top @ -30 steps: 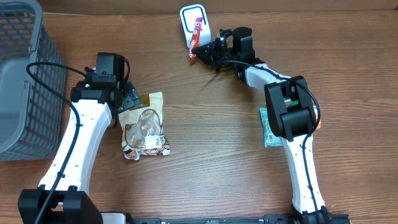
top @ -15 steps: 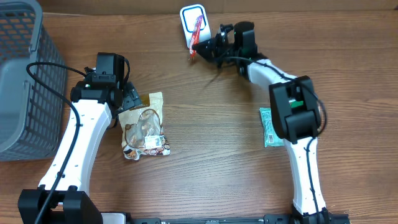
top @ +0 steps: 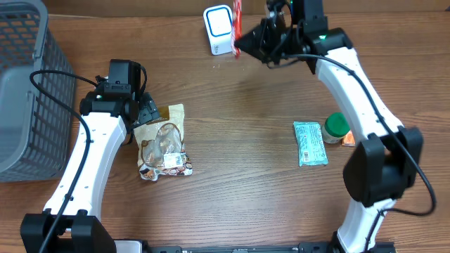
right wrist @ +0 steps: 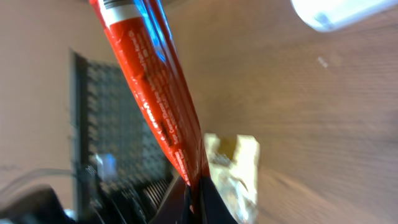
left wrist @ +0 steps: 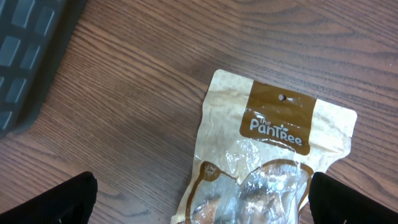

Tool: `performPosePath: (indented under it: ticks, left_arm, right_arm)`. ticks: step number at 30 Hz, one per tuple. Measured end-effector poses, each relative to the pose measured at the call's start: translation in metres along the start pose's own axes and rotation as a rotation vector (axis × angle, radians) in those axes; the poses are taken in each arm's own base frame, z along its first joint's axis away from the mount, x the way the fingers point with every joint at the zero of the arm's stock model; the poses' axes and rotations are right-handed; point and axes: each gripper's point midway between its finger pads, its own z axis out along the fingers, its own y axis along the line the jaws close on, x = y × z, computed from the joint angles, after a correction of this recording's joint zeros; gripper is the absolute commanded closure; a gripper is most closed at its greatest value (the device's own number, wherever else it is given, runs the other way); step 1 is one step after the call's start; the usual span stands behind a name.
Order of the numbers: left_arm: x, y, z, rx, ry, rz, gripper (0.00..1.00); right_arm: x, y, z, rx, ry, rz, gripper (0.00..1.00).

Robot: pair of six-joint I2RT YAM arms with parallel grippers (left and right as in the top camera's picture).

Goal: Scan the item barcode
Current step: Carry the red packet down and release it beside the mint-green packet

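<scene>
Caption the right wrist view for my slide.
Right gripper shut on the lower end of a red packet, wooden table blurred behind.

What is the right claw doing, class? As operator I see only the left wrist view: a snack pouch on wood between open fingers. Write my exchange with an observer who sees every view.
Observer: The right claw is shut on a red stick packet, held up close by the white scanner.
Operator: Is anything else waiting on the table?
Observer: Yes, a green packet lies flat near the right arm, next to a green-capped container.
Operator: What is the dark grid at my upper left?
Observer: A grey mesh basket at the table's left edge.
</scene>
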Motion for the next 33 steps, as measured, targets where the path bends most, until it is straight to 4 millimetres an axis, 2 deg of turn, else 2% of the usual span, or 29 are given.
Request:
performPosePath:
  ticks: [3, 6, 9, 15, 19, 25, 33]
  left_arm:
    - [0.0, 0.0, 0.0, 0.0, 0.0, 0.0, 0.0]
    - [0.0, 0.0, 0.0, 0.0, 0.0, 0.0, 0.0]
    - [0.0, 0.0, 0.0, 0.0, 0.0, 0.0, 0.0]
    - [0.0, 0.0, 0.0, 0.0, 0.0, 0.0, 0.0]
    - [0.0, 0.0, 0.0, 0.0, 0.0, 0.0, 0.0]
    - [0.0, 0.0, 0.0, 0.0, 0.0, 0.0, 0.0]
    - [0.0, 0.0, 0.0, 0.0, 0.0, 0.0, 0.0]
  right_arm:
    - [0.033, -0.016, -0.014, 0.101, 0.1, -0.041, 0.96]
    - [0.067, -0.046, -0.025, 0.243, 0.216, -0.037, 0.96]
    - [0.089, -0.078, -0.04, 0.408, 0.291, -0.034, 0.96]
    - [0.116, -0.143, -0.075, 0.746, 0.4, -0.044, 0.96]
    - [0.131, -0.17, -0.089, 0.876, 0.459, -0.045, 0.96]
    - [0.144, -0.196, -0.103, 0.997, 0.512, -0.048, 0.96]
    - [0.14, -0.214, -0.121, 1.159, 0.473, -0.034, 0.96]
